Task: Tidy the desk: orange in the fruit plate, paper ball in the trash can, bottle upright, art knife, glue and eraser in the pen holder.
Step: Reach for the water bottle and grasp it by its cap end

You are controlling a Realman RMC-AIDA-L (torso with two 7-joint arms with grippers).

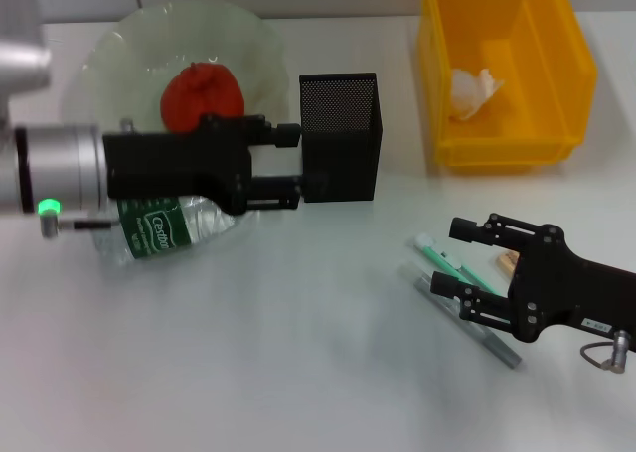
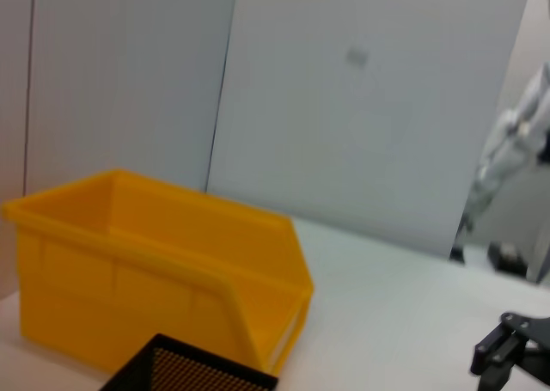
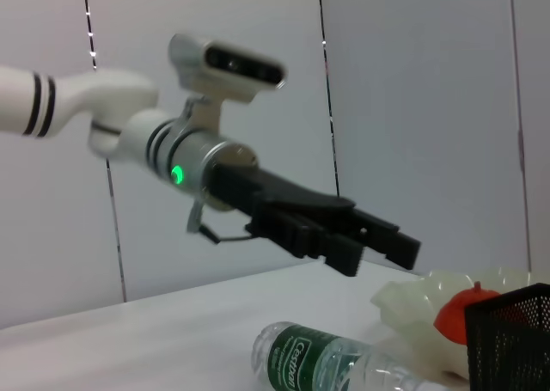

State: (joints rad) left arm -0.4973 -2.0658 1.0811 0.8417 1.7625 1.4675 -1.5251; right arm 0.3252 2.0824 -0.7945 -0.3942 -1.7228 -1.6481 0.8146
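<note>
The orange (image 1: 204,94) lies in the glass fruit plate (image 1: 119,50). The clear bottle (image 1: 159,228) with a green label lies on its side in front of the plate, partly under my left arm. My left gripper (image 1: 286,161) is open and empty, raised above the bottle, with its fingertips next to the black mesh pen holder (image 1: 341,134). The paper ball (image 1: 475,89) lies in the yellow bin (image 1: 556,134). My right gripper (image 1: 455,259) is open over the green-capped glue stick (image 1: 435,256), the grey art knife (image 1: 477,328) and the small eraser (image 1: 507,263).
The right wrist view shows the left gripper (image 3: 369,236) above the bottle (image 3: 326,361), with the orange (image 3: 460,314) and the pen holder (image 3: 516,339) at one side. The left wrist view shows the yellow bin (image 2: 155,279), the pen holder's rim (image 2: 189,369) and the right gripper (image 2: 507,352).
</note>
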